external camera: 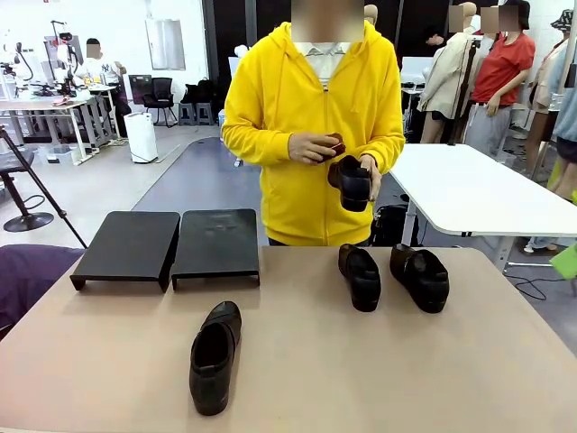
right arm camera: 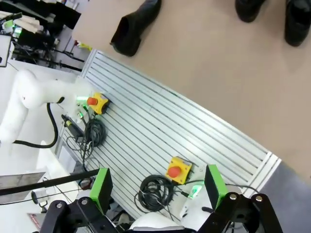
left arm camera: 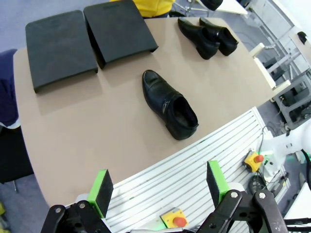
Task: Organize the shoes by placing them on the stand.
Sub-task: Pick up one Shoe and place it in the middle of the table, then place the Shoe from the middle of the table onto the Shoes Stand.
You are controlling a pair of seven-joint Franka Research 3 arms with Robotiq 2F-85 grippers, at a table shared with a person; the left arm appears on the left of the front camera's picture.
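One black glossy shoe [external camera: 215, 356] lies alone near the table's front, toe pointing away; it is also the shoe [left arm camera: 169, 104] in the left wrist view and the shoe [right arm camera: 136, 26] in the right wrist view. Two more shoes [external camera: 364, 277] [external camera: 421, 277] stand side by side at the far right. The person in a yellow hoodie holds another shoe [external camera: 353, 183] in one hand and a small reddish-brown thing in the other above the far edge. Two low black stands [external camera: 129, 245] [external camera: 216, 242] sit at the far left with bare tops. My left gripper [left arm camera: 158, 187] and right gripper [right arm camera: 158, 186] hang open over the slatted base, short of the table.
The grey slatted base [left arm camera: 204, 160] below the grippers carries yellow boxes with red stop buttons [right arm camera: 177, 171] [right arm camera: 95, 102] and coiled cables [right arm camera: 154, 190]. A white table [external camera: 469, 185] stands behind the person at the right. The tan tabletop [external camera: 361, 370] is bare between the shoes.
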